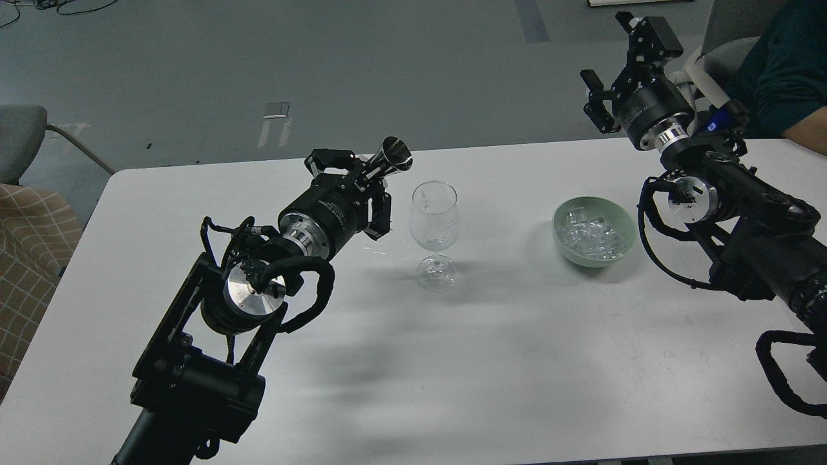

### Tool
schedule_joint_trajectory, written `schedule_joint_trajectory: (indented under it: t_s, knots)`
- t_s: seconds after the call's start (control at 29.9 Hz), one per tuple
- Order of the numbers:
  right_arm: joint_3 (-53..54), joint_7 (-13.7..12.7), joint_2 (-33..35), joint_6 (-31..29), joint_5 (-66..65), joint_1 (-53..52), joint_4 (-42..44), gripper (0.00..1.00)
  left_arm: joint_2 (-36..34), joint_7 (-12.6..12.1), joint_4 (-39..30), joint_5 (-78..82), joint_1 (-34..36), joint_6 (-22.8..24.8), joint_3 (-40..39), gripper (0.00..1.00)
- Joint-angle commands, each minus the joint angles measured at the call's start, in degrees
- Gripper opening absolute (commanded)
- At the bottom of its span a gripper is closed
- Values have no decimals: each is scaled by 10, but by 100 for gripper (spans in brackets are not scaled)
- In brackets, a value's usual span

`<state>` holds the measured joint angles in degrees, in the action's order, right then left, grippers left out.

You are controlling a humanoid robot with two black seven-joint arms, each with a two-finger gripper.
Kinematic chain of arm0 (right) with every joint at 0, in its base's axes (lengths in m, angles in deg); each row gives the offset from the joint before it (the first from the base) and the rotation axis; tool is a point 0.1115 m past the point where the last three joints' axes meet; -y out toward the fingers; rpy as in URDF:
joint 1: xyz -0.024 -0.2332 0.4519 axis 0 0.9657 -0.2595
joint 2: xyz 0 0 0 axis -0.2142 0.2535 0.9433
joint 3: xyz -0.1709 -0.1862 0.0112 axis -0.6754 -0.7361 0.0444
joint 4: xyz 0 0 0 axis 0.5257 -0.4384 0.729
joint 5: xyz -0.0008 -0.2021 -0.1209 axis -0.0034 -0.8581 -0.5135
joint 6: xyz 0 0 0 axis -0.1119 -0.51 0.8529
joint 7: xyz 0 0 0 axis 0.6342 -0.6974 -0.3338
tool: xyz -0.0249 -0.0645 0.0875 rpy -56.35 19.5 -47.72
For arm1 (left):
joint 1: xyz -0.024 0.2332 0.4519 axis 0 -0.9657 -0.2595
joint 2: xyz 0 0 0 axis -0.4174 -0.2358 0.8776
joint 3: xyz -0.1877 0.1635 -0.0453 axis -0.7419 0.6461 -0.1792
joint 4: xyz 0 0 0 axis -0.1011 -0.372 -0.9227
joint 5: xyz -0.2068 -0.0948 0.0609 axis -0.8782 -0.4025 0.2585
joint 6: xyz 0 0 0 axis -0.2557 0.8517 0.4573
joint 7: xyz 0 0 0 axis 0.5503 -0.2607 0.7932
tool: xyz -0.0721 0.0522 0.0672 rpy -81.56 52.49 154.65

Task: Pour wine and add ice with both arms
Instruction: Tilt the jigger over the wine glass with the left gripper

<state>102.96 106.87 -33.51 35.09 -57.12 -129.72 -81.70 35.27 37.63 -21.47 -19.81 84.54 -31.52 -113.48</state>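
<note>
At the far left edge, a grey chair [19, 139] and a checked beige cushion [32, 258] are seen beside the white tabletop [452, 361]. The left arm [213, 336] is shown entering from the 7 o'clock corner and reaching toward 1 o'clock; its looped black cables are visible around a silver joint ring. The left hand [352, 187] is closed around a shiny metal cup [391, 158], which is tilted with its flared mouth pointed toward 2 o'clock, raised above the tabletop. Just beside it, at its 4 o'clock, a clear stemmed wine glass [435, 236] is seen standing upright on the tabletop; whether it contains liquid cannot be told. Farther right, well apart from the glass at its 3 o'clock, a pale green bowl [568, 248] is set on the tabletop, and the ice [591, 234] is held inside it as a heap of small clear cubes. The right arm [743, 213] is shown entering from the 4 o'clock edge and rising toward 11 o'clock. The right hand [610, 71] is held high above the tabletop's far edge, at the bowl's 12 o'clock, with its fingers spread wide and nothing between them. At the upper right corner, a seated person in a dark teal sleeve [788, 71] is partly visible.
</note>
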Motion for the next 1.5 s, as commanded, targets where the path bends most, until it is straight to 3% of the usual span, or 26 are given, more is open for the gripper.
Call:
schedule_joint_trajectory:
  t_s: [0.0, 1.47]
  knots:
    - [0, 0, 0, 0, 0, 0, 0, 100, 0, 1, 5, 2, 3, 0, 6, 6]
    - [0, -1, -3, 0, 0, 0, 0, 100, 0, 21, 14, 188, 13, 4, 65, 6]
